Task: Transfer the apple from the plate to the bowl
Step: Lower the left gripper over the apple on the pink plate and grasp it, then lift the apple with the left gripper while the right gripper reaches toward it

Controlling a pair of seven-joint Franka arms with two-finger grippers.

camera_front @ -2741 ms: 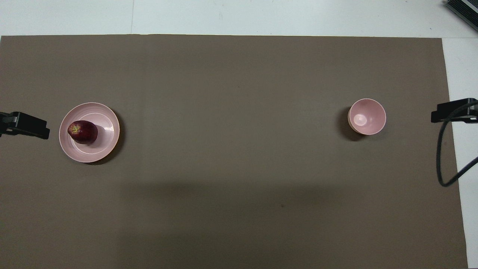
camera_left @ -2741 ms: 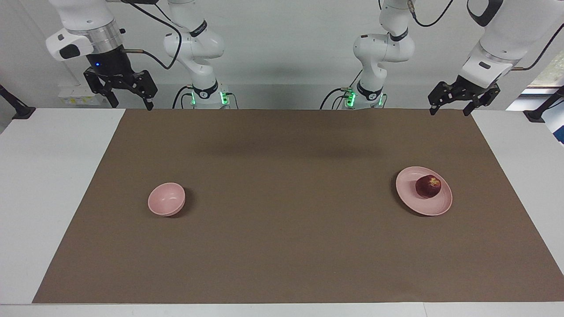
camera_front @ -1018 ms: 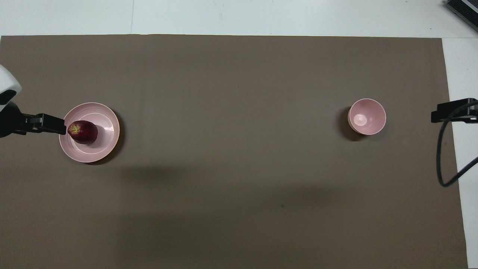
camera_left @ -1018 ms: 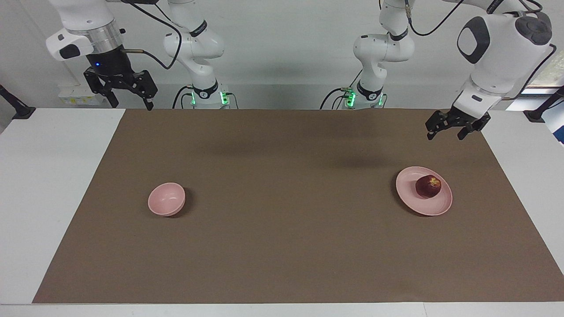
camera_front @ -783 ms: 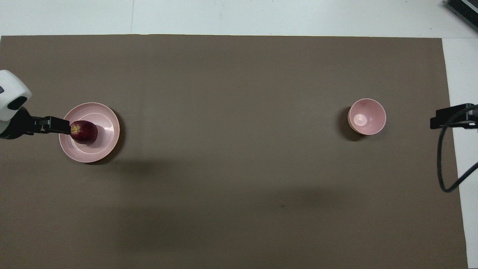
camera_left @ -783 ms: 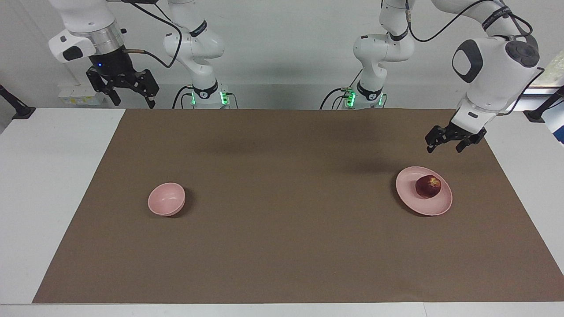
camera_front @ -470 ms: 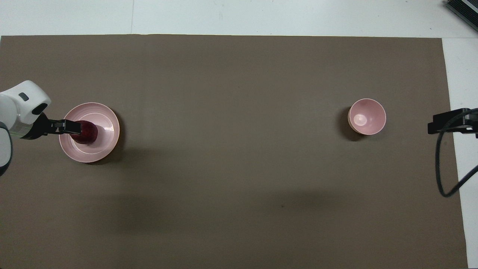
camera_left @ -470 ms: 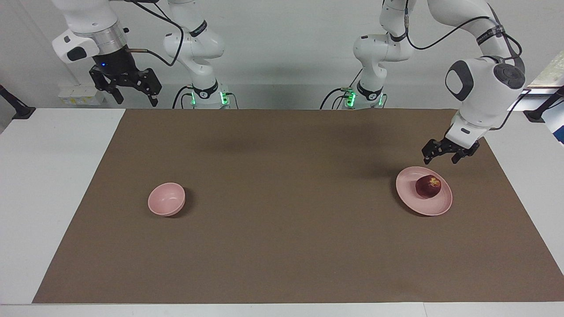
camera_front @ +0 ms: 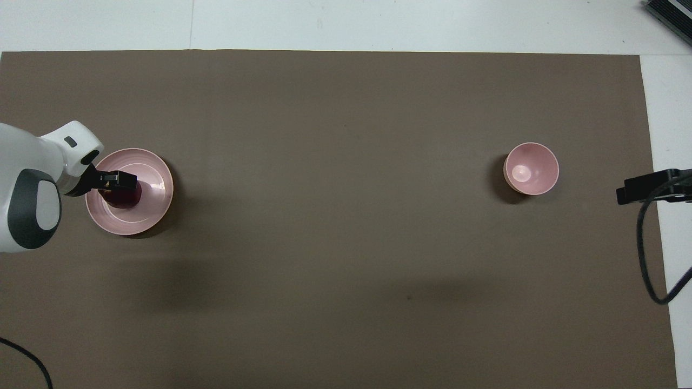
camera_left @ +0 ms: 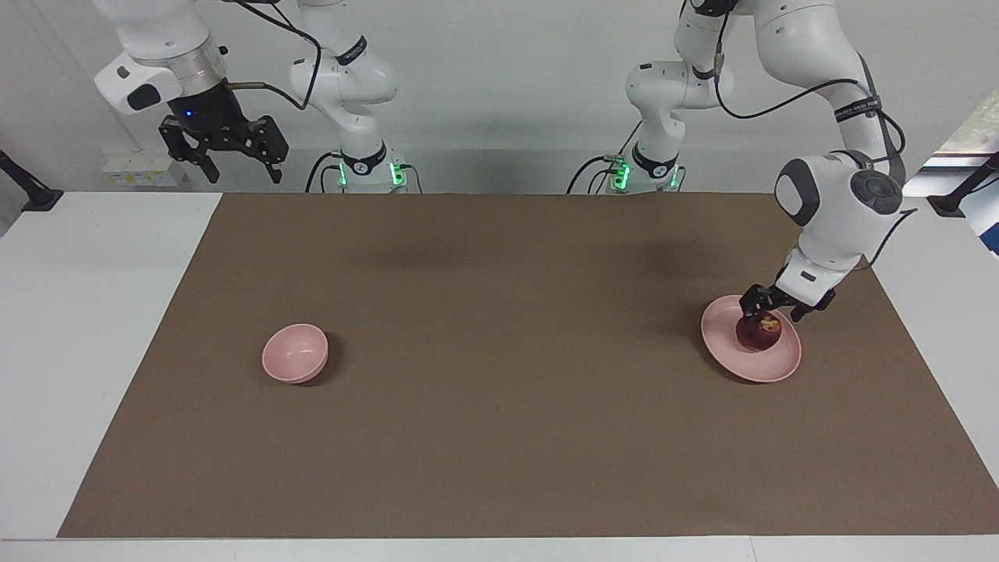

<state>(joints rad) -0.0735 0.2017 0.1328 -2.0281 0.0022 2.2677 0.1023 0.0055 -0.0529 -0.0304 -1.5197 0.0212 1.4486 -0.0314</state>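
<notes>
The right arm waits raised at its own end of the table, its gripper (camera_left: 231, 158) hanging in the air over the white tabletop, just off the edge of the brown mat (camera_left: 499, 437); its two fingers are spread apart with nothing between them. In the overhead view only the dark tip of this gripper (camera_front: 643, 188) shows at the edge.

The left arm reaches down toward its end of the mat, and the left gripper (camera_left: 769, 311) sits low at the apple (camera_left: 758, 332), its fingers parted and standing on either side of the fruit's top. Whether the fingers actually touch the apple cannot be told.

The apple rests on the plate (camera_left: 773, 364), off-centre on it. In the overhead view the gripper (camera_front: 116, 181) covers part of the apple (camera_front: 123, 199).

The bowl (camera_left: 294, 353) stands on the mat toward the right arm's end, well apart from the plate and slightly farther from the robots than it.
</notes>
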